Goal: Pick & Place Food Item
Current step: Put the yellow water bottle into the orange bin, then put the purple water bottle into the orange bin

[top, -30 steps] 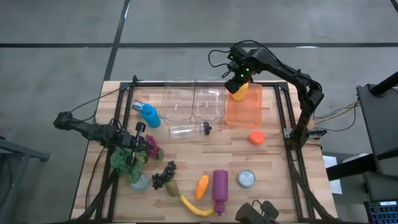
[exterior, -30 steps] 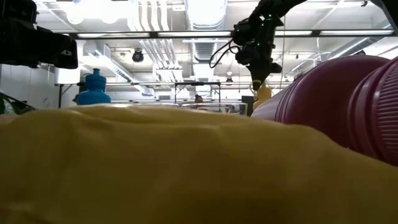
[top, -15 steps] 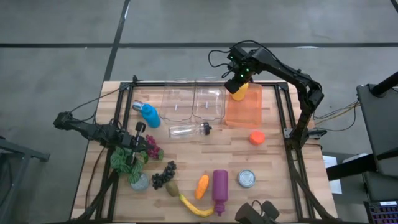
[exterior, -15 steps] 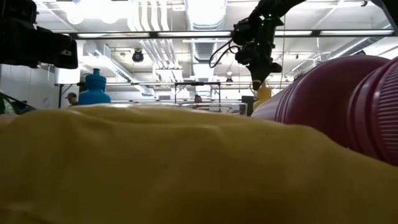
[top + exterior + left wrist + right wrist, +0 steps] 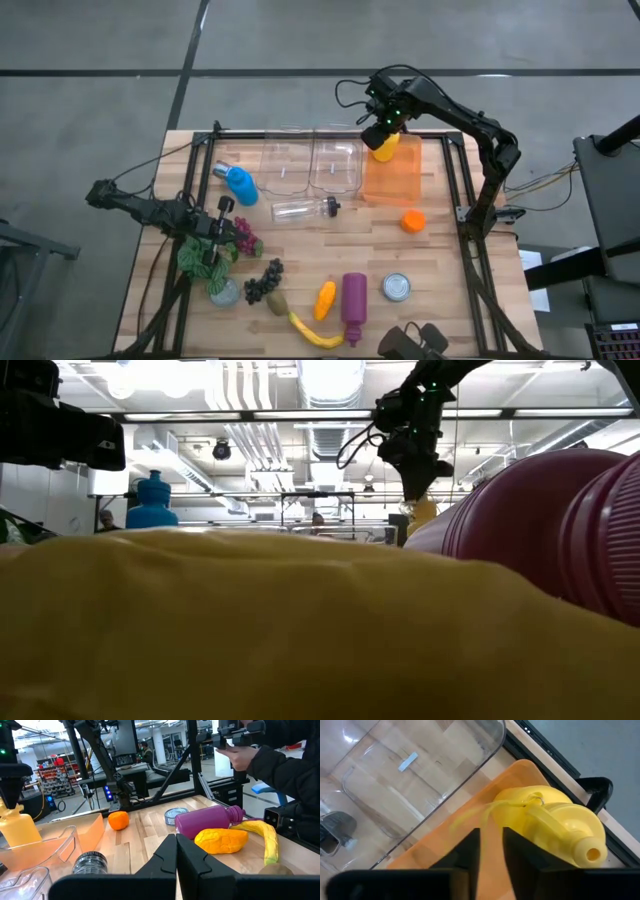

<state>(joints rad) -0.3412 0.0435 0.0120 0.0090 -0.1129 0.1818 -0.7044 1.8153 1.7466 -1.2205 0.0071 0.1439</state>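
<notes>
Yellow squeeze bottle (image 5: 383, 150) sits in the back corner of the orange bin (image 5: 392, 178), standing upright, nozzle pointing up. Right gripper (image 5: 380, 133) hangs directly over it; in its wrist view the fingers stand slightly apart with only a narrow gap, astride the thin yellow strap (image 5: 479, 812) that runs off the bottle's shoulder, and nothing appears clamped. Judgement: the bottle is light, hollow plastic, smooth and rounded, so it may roll or squirt out of a pinch on the belly; the neck or shoulder just below the nozzle looks like the surest place to take hold, while the strap is floppy and would let the bottle swing. Left gripper (image 5: 212, 233) waits well away from the bin, near the table's left edge, fingers pressed together and empty. Hard to make out: the bottle's base is hidden under the gripper from above, and the low view is mostly blocked by a close yellow object and a purple bottle (image 5: 540, 510).
</notes>
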